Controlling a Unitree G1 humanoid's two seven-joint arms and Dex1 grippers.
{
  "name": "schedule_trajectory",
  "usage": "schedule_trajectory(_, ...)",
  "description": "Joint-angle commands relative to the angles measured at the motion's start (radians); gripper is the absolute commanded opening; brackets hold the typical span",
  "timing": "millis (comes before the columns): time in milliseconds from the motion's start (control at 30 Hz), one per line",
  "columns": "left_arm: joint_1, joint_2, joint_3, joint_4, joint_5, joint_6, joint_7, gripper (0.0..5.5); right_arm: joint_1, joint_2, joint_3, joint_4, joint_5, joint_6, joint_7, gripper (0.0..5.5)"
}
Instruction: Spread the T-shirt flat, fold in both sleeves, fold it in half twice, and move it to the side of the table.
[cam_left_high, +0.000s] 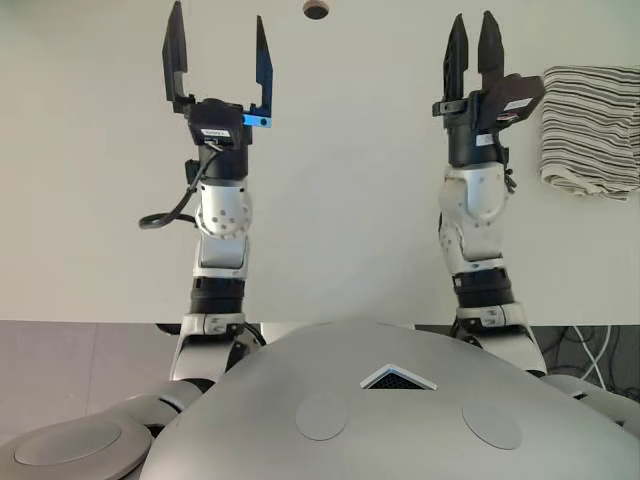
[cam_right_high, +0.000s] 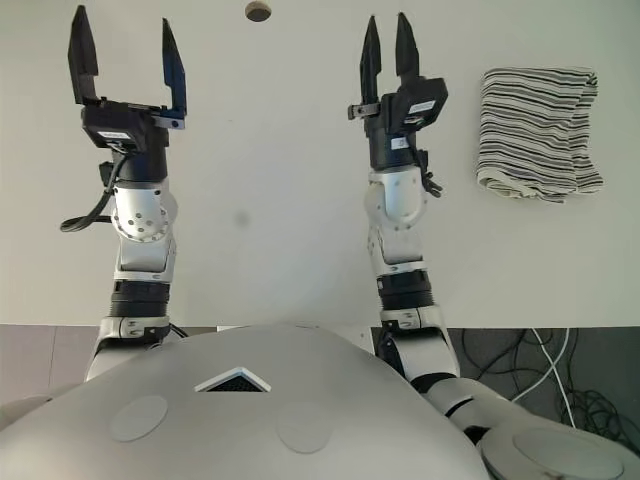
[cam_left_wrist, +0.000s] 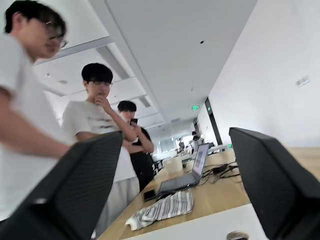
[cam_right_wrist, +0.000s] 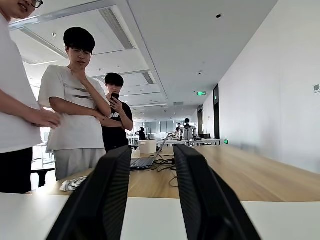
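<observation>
The striped T-shirt (cam_left_high: 592, 130) lies folded into a small thick bundle at the right side of the white table (cam_left_high: 340, 200), flat on the top. My left gripper (cam_left_high: 218, 14) is held over the table's left half, open wide with nothing between its fingers (cam_left_wrist: 80, 190). Over the middle right is my right gripper (cam_right_high: 386, 20), a short way left of the T-shirt and apart from it. Its two fingers (cam_right_wrist: 200, 200) are drawn close together with a thin gap, holding nothing.
A small dark round spot (cam_right_high: 258, 11) sits on the table's far edge. Cables (cam_right_high: 545, 365) hang below the table's near right edge. Behind, a wooden table holds a laptop (cam_left_wrist: 185, 175) and another striped cloth (cam_left_wrist: 162, 210).
</observation>
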Motion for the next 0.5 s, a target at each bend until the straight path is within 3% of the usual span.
schedule_trajectory(33,-0.016,-0.014,-0.030,0.062,0.033,-0.044,0.028,3.90,0.048,0.037,0.026,-0.028,-0.058,-0.052,0.012,1.59)
schedule_trajectory(367,-0.017,0.000,-0.033,0.104,0.010,-0.116,0.032,3.90,0.048,0.051,0.020,0.025,-0.048,-0.115,0.083,1.59)
schedule_trajectory(500,-0.026,-0.013,-0.031,0.107,0.009,-0.124,0.043,3.92,0.055,0.038,0.029,0.024,-0.037,-0.150,0.136,2.27)
